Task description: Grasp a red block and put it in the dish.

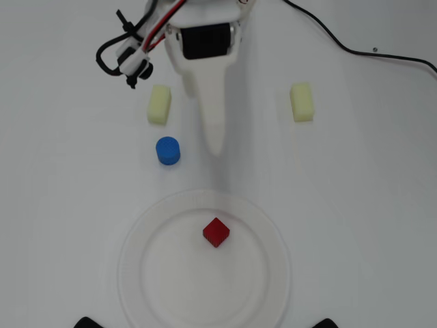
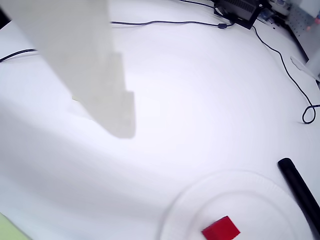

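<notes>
The red block (image 1: 216, 232) already lay inside the dish (image 1: 136, 270) at the overhead frame's lower centre, so little remained, while the gripper (image 1: 216, 147) hung above, empty, its opening impossible to tell.

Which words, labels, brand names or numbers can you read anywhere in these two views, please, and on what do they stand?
None: no readable text in either view.
The red block, white plate, blue cylinder and pale yellow blocks are unmarked.
The black device is too blurred to read.
</notes>
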Controlling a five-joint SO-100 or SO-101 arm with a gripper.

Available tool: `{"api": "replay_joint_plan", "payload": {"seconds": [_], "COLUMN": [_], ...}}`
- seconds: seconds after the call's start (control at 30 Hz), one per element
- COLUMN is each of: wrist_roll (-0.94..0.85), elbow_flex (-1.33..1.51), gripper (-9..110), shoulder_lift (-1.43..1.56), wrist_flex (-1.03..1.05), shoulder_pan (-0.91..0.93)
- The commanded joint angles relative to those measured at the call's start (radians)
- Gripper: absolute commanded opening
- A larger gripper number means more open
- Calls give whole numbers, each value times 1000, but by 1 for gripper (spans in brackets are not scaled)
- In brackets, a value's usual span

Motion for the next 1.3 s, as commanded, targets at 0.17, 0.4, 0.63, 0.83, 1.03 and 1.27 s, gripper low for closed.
{"api": "replay_joint_plan", "payload": {"seconds": [0.17,0.4,0.63,0.83,1.03,1.27], "wrist_roll": [-25,-49,0,86,107,95], "elbow_flex": [701,1307,1634,1853,2118,2189], "gripper": [47,46,46,43,36,25], "shoulder_lift": [600,1012,1213,1447,1830,1930], "wrist_flex": [-132,-419,-563,-588,-534,-495], "shoulder_pan": [6,-32,-44,-44,-55,-17]}}
